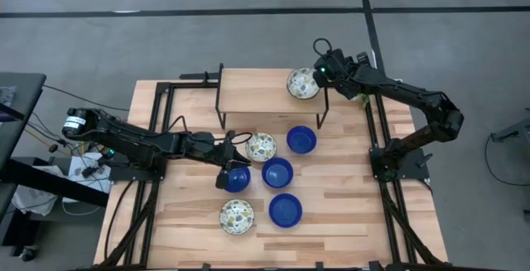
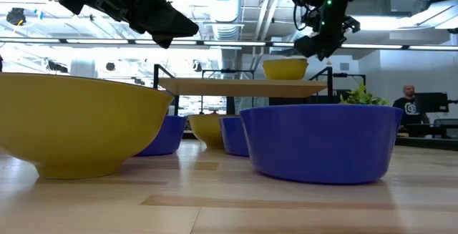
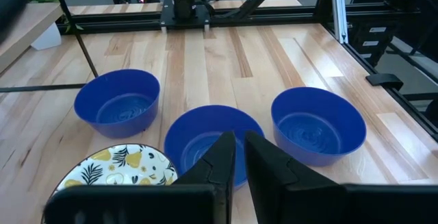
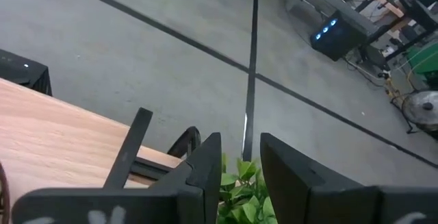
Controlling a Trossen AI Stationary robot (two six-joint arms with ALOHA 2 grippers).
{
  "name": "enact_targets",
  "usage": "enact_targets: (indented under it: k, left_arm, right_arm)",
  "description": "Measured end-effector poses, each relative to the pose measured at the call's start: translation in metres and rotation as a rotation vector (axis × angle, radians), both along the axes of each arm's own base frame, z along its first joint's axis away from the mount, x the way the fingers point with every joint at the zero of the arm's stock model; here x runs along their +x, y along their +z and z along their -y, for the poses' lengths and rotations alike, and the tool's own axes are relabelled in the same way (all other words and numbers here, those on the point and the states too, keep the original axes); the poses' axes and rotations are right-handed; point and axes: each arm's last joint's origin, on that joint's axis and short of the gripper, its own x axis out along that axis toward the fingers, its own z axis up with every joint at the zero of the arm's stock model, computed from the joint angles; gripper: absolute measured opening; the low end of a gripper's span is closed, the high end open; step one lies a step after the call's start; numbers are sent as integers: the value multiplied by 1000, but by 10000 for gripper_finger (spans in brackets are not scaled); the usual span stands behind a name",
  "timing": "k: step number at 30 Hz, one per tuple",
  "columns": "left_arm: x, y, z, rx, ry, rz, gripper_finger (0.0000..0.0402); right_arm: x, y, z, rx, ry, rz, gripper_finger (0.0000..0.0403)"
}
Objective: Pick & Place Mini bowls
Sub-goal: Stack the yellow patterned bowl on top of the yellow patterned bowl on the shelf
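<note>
High view: wooden shelf (image 1: 257, 93) stands at the table's far side. One patterned bowl (image 1: 303, 83) sits on the shelf's right end, with the right gripper (image 1: 321, 70) just beside it. In front of the shelf are four blue bowls (image 1: 301, 140) and two more patterned ones. The left gripper (image 1: 231, 166) hangs over the blue bowl (image 1: 238, 179) farthest left of the shelf's front.

Low view: the right gripper (image 2: 306, 46) is just above the shelf bowl (image 2: 285, 68), and a plant (image 2: 361, 96) stands past the shelf.

Left wrist view: the fingers (image 3: 222, 159) are almost together, with only a slit between them and nothing in it.

Right wrist view: the fingers (image 4: 205, 162) are apart and empty, with leaves (image 4: 239, 183) beyond them.
</note>
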Motion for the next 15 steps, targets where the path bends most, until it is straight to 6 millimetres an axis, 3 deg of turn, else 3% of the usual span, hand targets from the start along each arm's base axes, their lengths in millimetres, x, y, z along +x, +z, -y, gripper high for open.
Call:
enact_targets:
  k: [15]
  left_arm:
    - [0, 0, 0, 0, 0, 0, 33]
  right_arm:
    - [7, 8, 5, -71, 5, 103, 92]
